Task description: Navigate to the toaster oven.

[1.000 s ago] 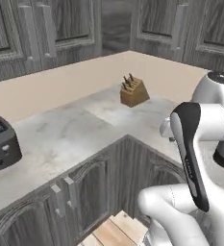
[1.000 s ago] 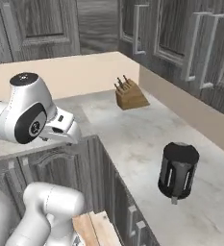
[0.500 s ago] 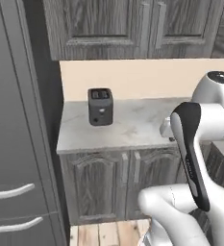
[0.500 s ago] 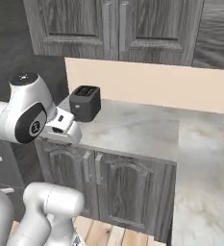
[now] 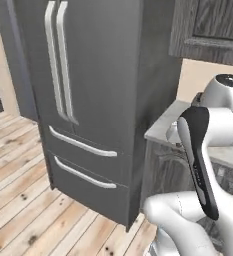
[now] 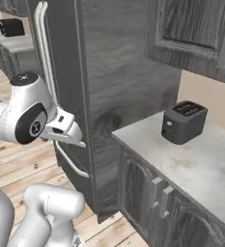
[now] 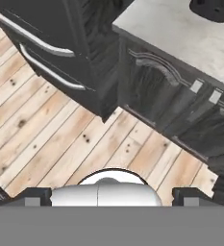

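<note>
Your view has swung from counter to the tall dark grey refrigerator (image 5: 98,100); the matte-black box-shaped toaster oven (image 6: 11,27) sits upper left, far off; gripper (image 7: 111,196) state: open, empty

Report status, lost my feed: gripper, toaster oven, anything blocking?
Gripper open, empty. Toaster oven far off, on counter past fridge. Fridge stands between.

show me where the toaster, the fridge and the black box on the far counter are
toaster (image 6: 183,122), right base view, its front face
fridge (image 5: 95,75), left base view, upper door panel
black box (image 6: 11,27), right base view, its front
</note>
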Robot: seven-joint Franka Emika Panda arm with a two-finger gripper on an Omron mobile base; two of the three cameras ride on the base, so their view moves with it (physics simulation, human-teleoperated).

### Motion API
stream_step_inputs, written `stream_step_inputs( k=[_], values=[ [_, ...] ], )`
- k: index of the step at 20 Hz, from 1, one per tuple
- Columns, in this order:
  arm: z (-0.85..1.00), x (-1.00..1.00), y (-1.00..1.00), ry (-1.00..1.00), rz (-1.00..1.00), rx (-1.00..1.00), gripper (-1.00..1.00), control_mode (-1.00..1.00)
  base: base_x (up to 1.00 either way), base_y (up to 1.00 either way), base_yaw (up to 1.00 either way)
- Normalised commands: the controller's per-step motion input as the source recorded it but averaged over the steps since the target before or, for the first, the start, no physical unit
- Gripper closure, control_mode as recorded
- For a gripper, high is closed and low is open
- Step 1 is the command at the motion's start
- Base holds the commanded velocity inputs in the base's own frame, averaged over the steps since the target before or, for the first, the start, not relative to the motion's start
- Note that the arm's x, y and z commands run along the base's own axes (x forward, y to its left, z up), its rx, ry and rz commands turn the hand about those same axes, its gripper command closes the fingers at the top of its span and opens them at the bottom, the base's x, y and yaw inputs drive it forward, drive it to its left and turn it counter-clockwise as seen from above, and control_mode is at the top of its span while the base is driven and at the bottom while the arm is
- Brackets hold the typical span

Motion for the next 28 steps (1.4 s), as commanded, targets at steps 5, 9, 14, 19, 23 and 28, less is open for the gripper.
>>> stream_step_inputs(
  k=[5,9,14,19,23,28],
  values=[
    [0.0,0.0,0.0,0.0,0.0,0.0,-1.0,1.0,-0.15,0.06,1.0],
    [0.0,0.0,0.0,0.0,0.0,0.0,-1.0,1.0,0.0,0.32,0.93],
    [0.0,0.0,0.0,0.0,0.0,0.0,-1.0,1.0,0.33,0.07,0.28],
    [0.0,0.0,0.0,0.0,0.0,0.0,-1.0,1.0,0.95,-0.1,0.15],
    [0.0,0.0,0.0,0.0,0.0,0.0,-1.0,1.0,1.0,0.0,0.21],
    [0.0,0.0,0.0,0.0,0.0,0.0,-1.0,1.0,1.0,-0.25,0.16]
  ],
)
